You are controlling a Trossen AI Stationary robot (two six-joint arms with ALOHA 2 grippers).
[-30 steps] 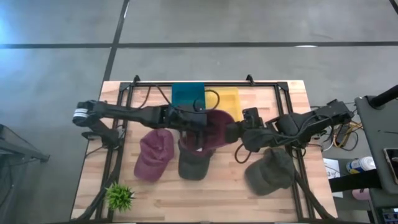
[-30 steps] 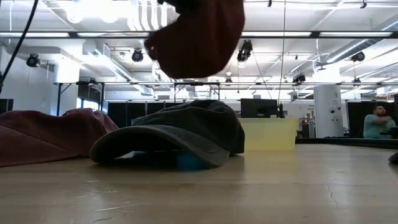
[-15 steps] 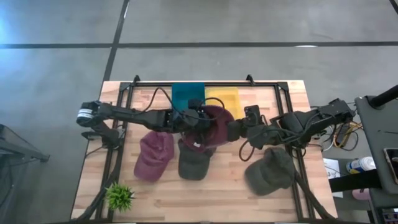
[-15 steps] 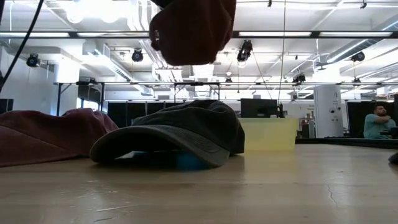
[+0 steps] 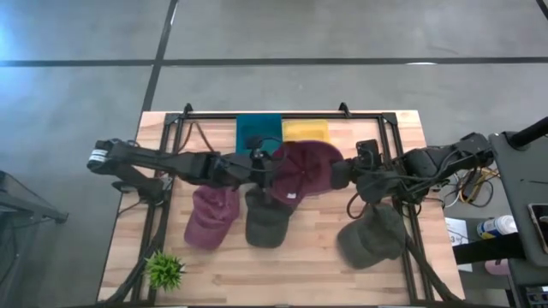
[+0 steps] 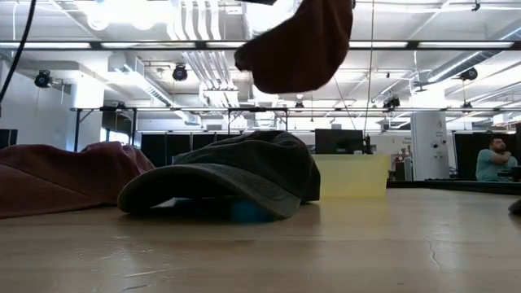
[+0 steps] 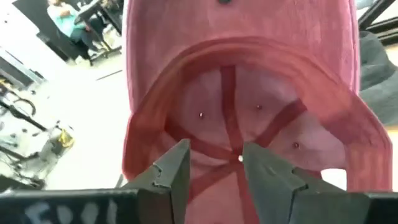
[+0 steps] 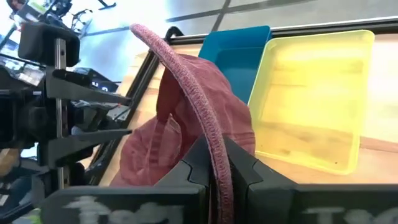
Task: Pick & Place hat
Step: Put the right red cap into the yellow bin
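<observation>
We found the right gripper [image 8: 214, 163] clamped tight on the curved brim of the soft maroon hat [image 5: 301, 168], held above the table [image 5: 291, 265] near the yellow tray [image 8: 314, 106], its crown partly cut off in the low view, while the left gripper [image 7: 214, 163] stood slightly parted just outside the cap, facing its seamed lining.

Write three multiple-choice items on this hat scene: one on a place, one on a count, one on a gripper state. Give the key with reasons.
1. Where is the maroon hat?
A. Flat on the table
B. Held in the air
C. Inside the yellow bin

2. How many hats lie on the table?
A. Three
B. One
C. Five

3. The right gripper is
A. wide open
B. out of view
C. shut on the maroon hat's brim

Key: B, the low view shows it hanging above the table; A, the high view shows three lying there; C, its fingers pinch the brim edge.
</observation>
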